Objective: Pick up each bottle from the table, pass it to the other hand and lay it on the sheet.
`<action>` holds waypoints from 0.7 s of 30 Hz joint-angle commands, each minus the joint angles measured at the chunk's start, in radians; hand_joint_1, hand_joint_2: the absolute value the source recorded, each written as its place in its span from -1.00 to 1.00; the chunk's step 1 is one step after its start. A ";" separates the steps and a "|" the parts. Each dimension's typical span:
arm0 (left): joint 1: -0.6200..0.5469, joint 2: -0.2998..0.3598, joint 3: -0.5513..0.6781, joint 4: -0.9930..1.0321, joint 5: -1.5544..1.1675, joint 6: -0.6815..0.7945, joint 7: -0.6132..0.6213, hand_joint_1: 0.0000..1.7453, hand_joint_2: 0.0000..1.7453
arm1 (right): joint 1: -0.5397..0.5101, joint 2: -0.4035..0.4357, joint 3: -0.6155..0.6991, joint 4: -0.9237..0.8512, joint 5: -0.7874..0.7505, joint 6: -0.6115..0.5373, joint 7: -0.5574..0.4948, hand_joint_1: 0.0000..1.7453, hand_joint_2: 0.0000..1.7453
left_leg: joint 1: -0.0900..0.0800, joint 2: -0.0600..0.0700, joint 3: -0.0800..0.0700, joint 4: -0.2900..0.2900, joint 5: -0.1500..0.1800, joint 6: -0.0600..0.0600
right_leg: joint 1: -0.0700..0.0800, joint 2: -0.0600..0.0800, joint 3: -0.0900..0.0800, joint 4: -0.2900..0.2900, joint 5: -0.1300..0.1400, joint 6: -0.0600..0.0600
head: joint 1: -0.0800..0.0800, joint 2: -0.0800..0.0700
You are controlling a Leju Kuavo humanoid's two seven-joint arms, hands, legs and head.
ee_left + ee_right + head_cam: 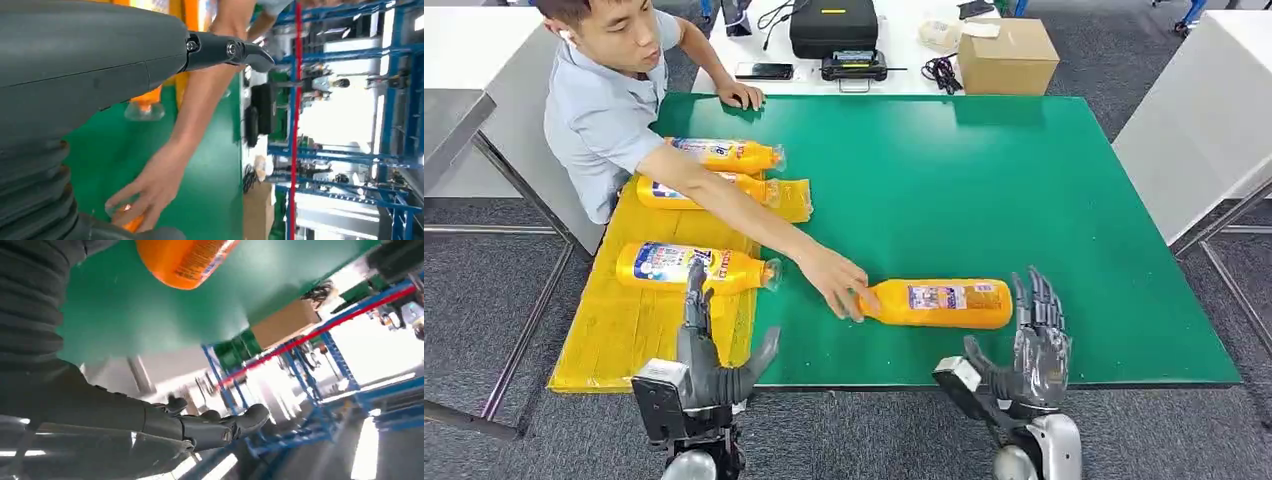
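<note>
Reaching up from the near edge of the green surface [1044, 180], the right hand [1034, 350] holds nothing, its fingers [1036, 298] spread and pointing away from the robot. Just beyond and beside those fingertips lies an orange bottle [944, 303] on its side on the bare green, its base end nearest them and its neck pointing toward the left hand. A person's hand [839, 283] grips that neck end; the arm stretches back across the surface to a person in a light blue shirt [599, 120] seated at the far left corner.

The left hand [709, 365] is likewise empty, fingers [696, 290] extended upward and thumb spread out to the side. Its fingertips overlap the near side of a bottle on the sheet [686, 266], though contact cannot be judged. This bottle lies sideways on the yellow sheet [614, 330], and two more bottles [724, 155] [709, 190] lie farther out on the same sheet, beyond the person's forearm.

Past the far edge of the surface sit a cardboard box [1009, 55] and a black case [834, 25].
</note>
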 commanded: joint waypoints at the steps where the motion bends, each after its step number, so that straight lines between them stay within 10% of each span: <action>1: 0.001 0.079 -0.060 0.011 -0.111 0.005 0.051 -1.00 1.00 | -0.045 -0.130 0.076 0.191 0.078 0.150 0.227 -1.00 1.00 | 0.001 0.002 0.004 -0.001 -0.001 -0.002 | 0.001 0.001 0.004 -0.002 -0.001 -0.002 | 0.000 0.000; 21: -0.062 0.067 -0.110 0.040 -0.116 -0.132 0.038 -1.00 1.00 | -0.363 -0.156 0.148 0.496 0.003 0.247 0.140 -1.00 1.00 | -0.001 0.001 0.002 -0.001 0.001 0.000 | 0.000 0.001 0.002 -0.001 0.001 -0.001 | 0.000 0.000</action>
